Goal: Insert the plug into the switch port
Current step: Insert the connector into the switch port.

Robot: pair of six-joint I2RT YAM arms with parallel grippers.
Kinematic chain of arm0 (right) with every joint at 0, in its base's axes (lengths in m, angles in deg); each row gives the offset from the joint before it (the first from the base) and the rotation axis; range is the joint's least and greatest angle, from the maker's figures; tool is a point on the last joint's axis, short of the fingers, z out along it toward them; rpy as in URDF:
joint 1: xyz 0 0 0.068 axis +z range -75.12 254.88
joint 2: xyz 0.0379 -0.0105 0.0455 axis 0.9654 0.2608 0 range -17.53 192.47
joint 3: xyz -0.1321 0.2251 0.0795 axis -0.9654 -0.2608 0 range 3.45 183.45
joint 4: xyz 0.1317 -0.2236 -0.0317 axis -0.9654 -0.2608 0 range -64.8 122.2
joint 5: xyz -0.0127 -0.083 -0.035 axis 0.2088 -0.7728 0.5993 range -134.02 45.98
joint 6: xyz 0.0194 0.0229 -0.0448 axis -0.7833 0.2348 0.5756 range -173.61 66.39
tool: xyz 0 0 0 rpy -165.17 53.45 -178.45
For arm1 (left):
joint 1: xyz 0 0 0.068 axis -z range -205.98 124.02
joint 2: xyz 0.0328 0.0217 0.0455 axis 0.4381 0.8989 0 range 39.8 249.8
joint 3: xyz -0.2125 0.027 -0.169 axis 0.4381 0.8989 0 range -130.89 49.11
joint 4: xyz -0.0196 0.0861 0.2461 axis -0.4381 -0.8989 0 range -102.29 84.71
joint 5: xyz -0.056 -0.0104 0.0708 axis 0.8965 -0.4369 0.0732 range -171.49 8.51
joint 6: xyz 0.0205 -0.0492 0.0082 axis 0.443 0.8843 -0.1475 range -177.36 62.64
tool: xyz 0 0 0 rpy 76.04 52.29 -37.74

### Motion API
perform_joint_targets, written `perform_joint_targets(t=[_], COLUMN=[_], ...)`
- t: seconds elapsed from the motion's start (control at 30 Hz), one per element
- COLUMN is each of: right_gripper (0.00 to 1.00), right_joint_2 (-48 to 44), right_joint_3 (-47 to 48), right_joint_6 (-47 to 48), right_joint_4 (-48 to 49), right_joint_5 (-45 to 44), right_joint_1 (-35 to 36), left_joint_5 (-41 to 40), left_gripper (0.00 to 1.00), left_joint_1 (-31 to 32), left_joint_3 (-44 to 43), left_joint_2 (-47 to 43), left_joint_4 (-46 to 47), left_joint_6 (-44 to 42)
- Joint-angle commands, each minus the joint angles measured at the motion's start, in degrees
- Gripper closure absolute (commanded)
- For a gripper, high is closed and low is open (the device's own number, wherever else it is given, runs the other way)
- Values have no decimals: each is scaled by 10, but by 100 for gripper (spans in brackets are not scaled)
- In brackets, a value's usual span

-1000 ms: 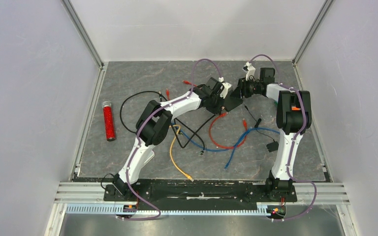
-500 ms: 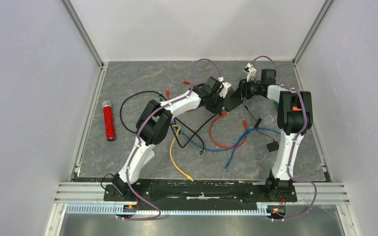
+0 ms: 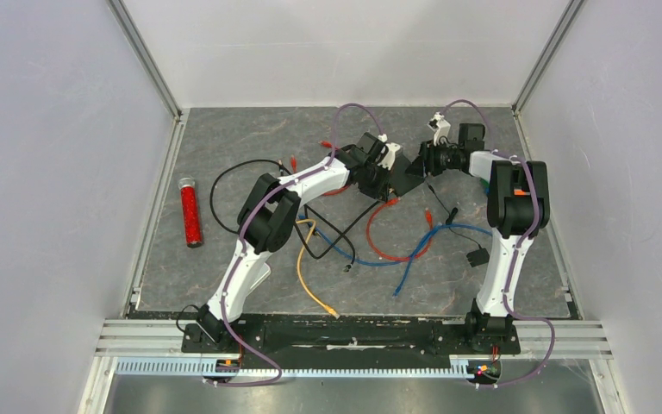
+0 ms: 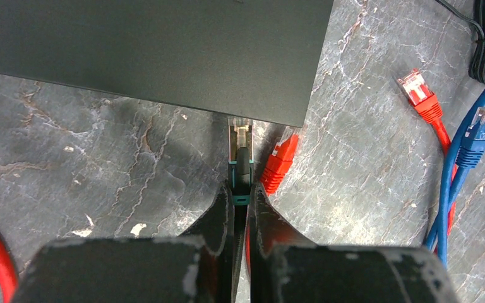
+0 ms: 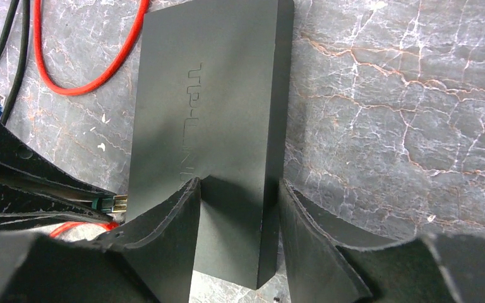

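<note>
- The left gripper point(image 4: 240, 192) is pinching a clear RJ45 plug point(image 4: 240, 142) by its teal boot, with its 2 fingers almost closed around it.
- The plug is pointing straight at the black network switch point(image 4: 151, 50). Its tip is touching the switch's edge close to 1 corner, and I cannot tell whether it is entering a port.
- The right gripper point(image 5: 240, 208) is clamping 1 end of the switch with its jaws about half spread. 1 finger is lying over the lettered face and the other is pressing against the narrow side.
- The switch is casting a shadow on the grey marbled table point(image 4: 101, 158) beneath it.
- A loose red plug point(image 4: 280, 165) is lying just beside the held plug, near the switch's corner.
- 1 blue plug point(image 4: 480, 123) and 1 more red plug point(image 4: 417, 88) are lying apart from the switch, off its corner.
- A red-filled tube point(image 3: 190, 211) is lying well to the left of the switch.
</note>
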Motion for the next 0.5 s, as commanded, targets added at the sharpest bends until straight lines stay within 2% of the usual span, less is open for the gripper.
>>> perform_joint_targets(t=[0.0, 0.33, 0.47], right_gripper=[52, 55, 56], right_joint_2=[-7, 14, 18], right_joint_3=[-32, -28, -43], right_joint_6=[-16, 15, 20], right_joint_4=[-66, -125, -124], right_joint_5=[56, 81, 124], right_joint_1=[15, 42, 50], left_joint_5=[-21, -19, -18], left_gripper=[98, 98, 98], left_joint_1=[3, 2, 3], left_joint_3=[-2, -21, -20], left_joint_2=[48, 55, 56], left_joint_4=[7, 22, 26], left_joint_6=[15, 14, 0])
